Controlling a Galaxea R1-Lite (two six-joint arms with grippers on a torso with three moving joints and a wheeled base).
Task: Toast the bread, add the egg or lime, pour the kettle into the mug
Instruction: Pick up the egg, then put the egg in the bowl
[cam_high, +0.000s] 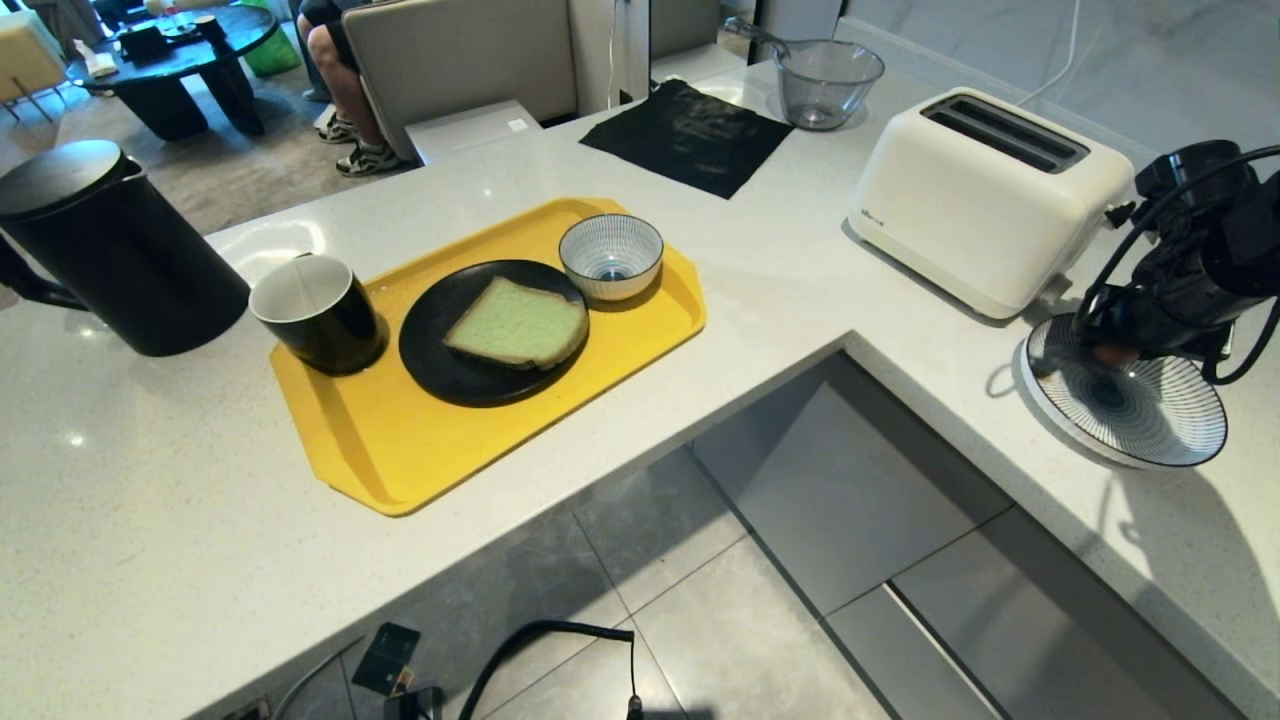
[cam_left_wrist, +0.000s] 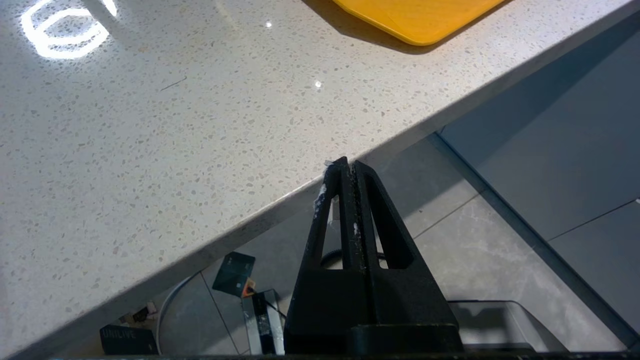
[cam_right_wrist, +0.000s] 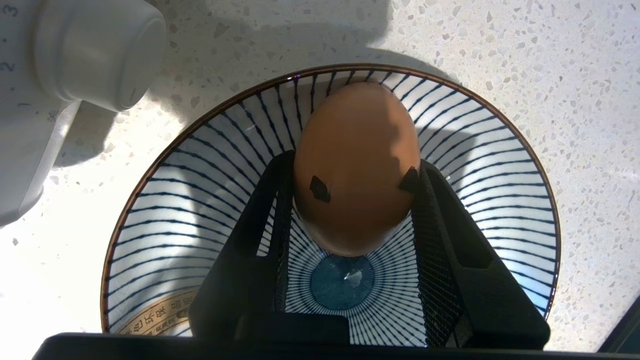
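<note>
Right gripper (cam_right_wrist: 352, 200) — jaws closed against both sides of the egg (cam_right_wrist: 356, 165) — sits inside the striped plate (cam_right_wrist: 480, 150); left gripper (cam_left_wrist: 348, 170) shut.

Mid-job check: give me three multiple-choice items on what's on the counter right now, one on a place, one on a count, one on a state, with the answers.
1. Where does the bread lie?
A. In the toaster
B. On the black plate
C. In the mug

2. How many striped dishes are on the counter?
A. One
B. Two
C. Four

3. What is the right gripper doing?
A. Its fingers sit against both sides of the egg
B. Hanging apart from everything
C. Holding the kettle

Answers: 1 B, the green slice rests on the black plate on the yellow tray. 2 B, a small striped bowl on the tray and a wider striped dish beside the toaster. 3 A, the right wrist view shows the egg between the fingers, over the wider striped dish.
</note>
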